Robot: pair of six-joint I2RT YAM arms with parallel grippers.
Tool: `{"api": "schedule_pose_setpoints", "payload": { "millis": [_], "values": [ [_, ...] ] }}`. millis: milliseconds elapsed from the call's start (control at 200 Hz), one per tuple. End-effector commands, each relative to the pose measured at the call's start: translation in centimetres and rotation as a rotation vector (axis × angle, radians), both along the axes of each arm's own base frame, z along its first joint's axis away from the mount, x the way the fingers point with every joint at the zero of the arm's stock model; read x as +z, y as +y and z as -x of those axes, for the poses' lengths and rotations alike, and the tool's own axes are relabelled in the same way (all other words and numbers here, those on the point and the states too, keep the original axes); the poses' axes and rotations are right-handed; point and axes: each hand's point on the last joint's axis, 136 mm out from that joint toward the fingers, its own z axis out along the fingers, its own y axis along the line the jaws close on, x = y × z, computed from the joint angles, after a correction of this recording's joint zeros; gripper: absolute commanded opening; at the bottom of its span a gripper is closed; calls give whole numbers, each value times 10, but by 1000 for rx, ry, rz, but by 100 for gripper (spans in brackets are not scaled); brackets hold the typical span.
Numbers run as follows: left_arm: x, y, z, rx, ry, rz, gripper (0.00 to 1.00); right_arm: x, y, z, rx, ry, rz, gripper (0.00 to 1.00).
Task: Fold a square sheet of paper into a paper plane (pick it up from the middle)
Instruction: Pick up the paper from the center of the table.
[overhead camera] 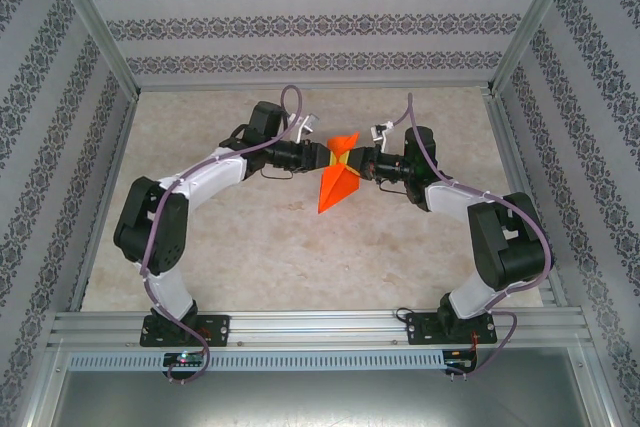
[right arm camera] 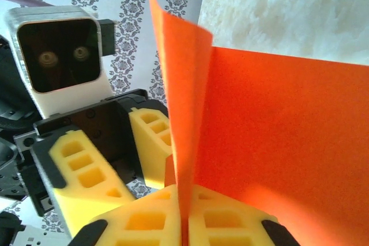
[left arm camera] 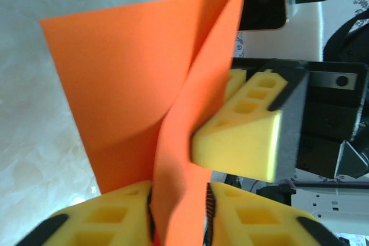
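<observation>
While my right gripper (overhead camera: 354,159) (right arm camera: 184,214) is pinched tight on the thin, bright orange-red sheet of paper (overhead camera: 336,185) (left arm camera: 127,84) (right arm camera: 277,142), my left gripper (overhead camera: 330,155) (left arm camera: 180,211) (right arm camera: 124,159) faces it from the other side with its yellow foam fingers parted to a narrow gap. In my left wrist view a fold of the sheet runs down between those fingers; I cannot tell whether either pad presses on it. The sheet is creased rather than flat: one flap stands edge-on between my two grippers, and a broad panel spreads away beside it. From above, it sits over the middle of the pale marbled table (overhead camera: 250,247), right between my wrists, with a small flap beyond the grippers and a longer pointed part reaching toward my bases. Whether that point touches the table I cannot tell.
</observation>
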Motion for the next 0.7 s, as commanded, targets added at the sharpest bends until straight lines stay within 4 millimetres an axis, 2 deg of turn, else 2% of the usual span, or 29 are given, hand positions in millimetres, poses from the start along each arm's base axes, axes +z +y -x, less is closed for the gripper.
{"api": "schedule_pose_setpoints", "payload": {
  "millis": [0,105,225,545,694],
  "values": [
    [19,15,-1,34,-76,-56,43,16,1,0,20,-60,-15,6],
    [15,28,2,77,-80,-131,51,20,1,-2,21,-70,-19,4],
    [17,36,8,126,-64,-133,61,26,2,-4,25,-79,-24,2],
    [11,29,22,153,47,18,67,44,6,-8,35,-111,-46,0],
    [19,18,24,127,63,114,67,49,8,-8,38,-114,-54,0]
  ]
}}
